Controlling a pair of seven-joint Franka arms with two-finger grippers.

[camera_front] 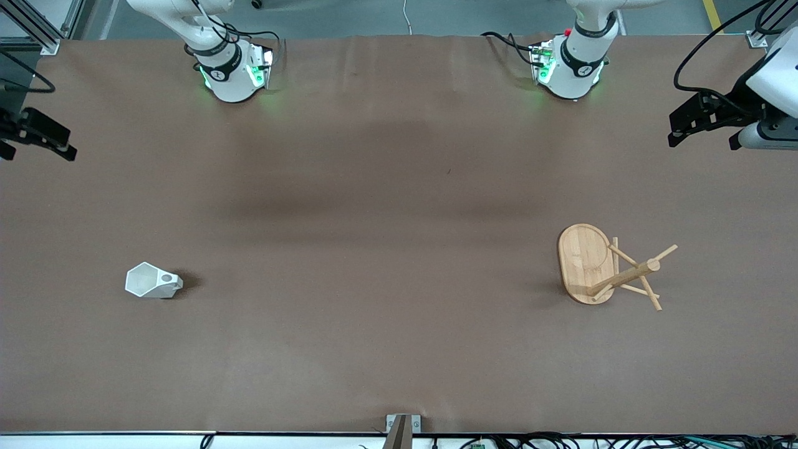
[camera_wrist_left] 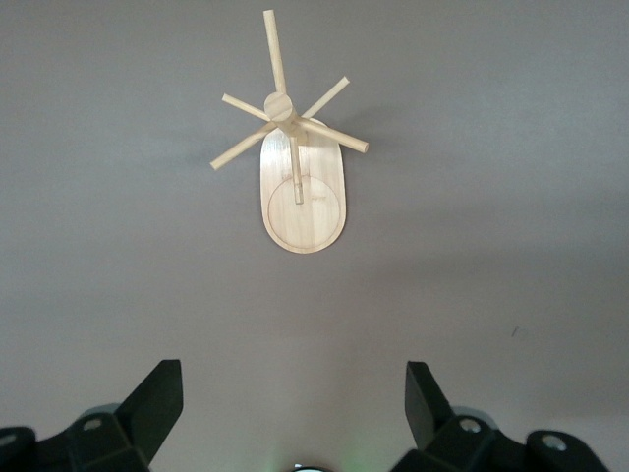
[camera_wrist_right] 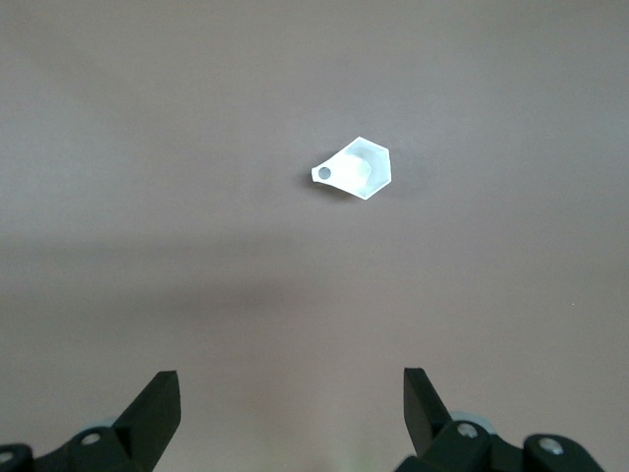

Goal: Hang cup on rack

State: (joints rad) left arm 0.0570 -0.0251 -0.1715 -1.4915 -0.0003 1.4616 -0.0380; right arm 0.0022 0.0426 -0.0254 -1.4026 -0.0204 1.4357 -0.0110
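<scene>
The white faceted cup (camera_front: pixel 153 282) lies on its side on the brown table toward the right arm's end, its handle hole facing up; it also shows in the right wrist view (camera_wrist_right: pixel 359 169). The bamboo rack (camera_front: pixel 608 268) stands upright on its oval base toward the left arm's end, with several pegs angled out from the post; it also shows in the left wrist view (camera_wrist_left: pixel 300 192). My right gripper (camera_front: pixel 59 144) is high up, open and empty, well apart from the cup (camera_wrist_right: pixel 290 398). My left gripper (camera_front: pixel 679 128) is high up, open and empty, well apart from the rack (camera_wrist_left: pixel 295 393).
The brown table cover (camera_front: pixel 399 206) runs edge to edge, with the two arm bases along the edge farthest from the front camera. A small metal bracket (camera_front: pixel 402 427) sits at the table edge nearest that camera.
</scene>
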